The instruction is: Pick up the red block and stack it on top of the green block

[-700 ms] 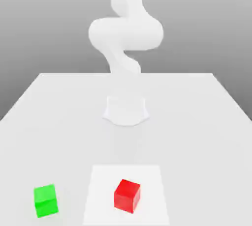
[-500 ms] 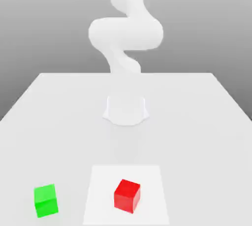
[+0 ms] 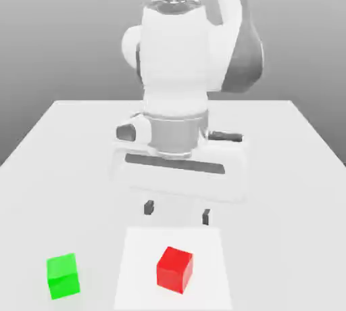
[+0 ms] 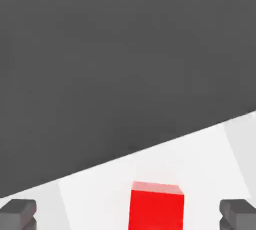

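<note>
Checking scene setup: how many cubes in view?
2. The red cube sits on the white square; the green cube is on the table, toward the exterior view's left. Any behind the arm would be hidden.

The red block [image 3: 174, 270] has bare white patch [image 3: 135, 249] all around it, and nothing lies over its top. The spread fingers [image 3: 149, 207] hang above it with open air between. The one obstacle near the red block is the green block [image 3: 63, 276], toward the exterior view's left, with a bare strip of bench [image 3: 74, 208] between them.
</note>
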Tool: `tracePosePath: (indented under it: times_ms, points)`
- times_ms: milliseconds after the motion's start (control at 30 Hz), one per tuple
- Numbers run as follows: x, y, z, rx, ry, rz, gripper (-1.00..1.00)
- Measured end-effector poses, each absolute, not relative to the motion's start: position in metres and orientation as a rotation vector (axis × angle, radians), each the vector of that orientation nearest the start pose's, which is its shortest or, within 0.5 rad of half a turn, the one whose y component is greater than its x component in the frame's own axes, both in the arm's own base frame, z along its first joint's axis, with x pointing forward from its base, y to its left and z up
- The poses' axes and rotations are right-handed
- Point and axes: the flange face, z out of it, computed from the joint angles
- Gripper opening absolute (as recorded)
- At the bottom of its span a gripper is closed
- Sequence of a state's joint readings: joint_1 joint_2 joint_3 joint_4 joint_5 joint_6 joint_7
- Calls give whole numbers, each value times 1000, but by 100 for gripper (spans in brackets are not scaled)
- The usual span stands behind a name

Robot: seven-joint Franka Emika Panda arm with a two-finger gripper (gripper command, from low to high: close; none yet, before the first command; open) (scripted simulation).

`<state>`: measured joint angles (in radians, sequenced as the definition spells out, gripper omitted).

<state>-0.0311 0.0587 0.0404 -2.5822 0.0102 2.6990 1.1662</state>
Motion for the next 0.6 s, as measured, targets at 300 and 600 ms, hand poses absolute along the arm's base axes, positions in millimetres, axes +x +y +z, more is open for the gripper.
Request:
tracePosePath:
  times_ms: [300, 600]
  points:
    - [440, 4, 151, -2598, 1766, -1, -100]
    - [440, 4, 188, -2598, 1766, -2, -100]
